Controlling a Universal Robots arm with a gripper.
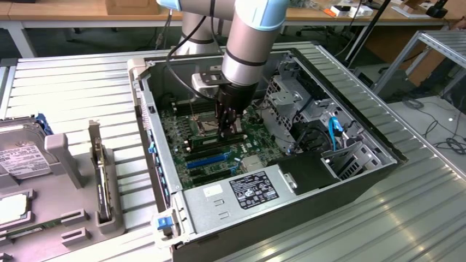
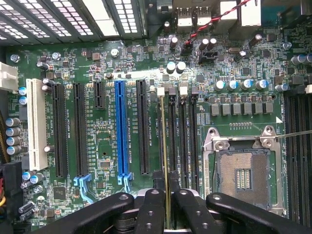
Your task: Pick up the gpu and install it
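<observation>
The memory module (image 2: 165,146) is a thin green stick seen edge-on in the wrist view, running as a narrow line out from between my fingers (image 2: 151,200). My gripper (image 2: 167,197) is shut on it. The stick's edge lies along the leftmost of the black memory slots (image 2: 181,131), beside the CPU socket (image 2: 241,175); whether it touches the slot I cannot tell. In the exterior view my gripper (image 1: 228,130) points straight down inside the open computer case (image 1: 350,180), just above the motherboard (image 1: 211,147).
A blue expansion slot (image 2: 121,131) and black slots lie beside the memory slots. A power supply (image 1: 248,191) and a drive cage (image 1: 291,103) crowd the case. At the exterior view's left stands a grey fixture (image 1: 65,158) holding a dark card (image 1: 98,164).
</observation>
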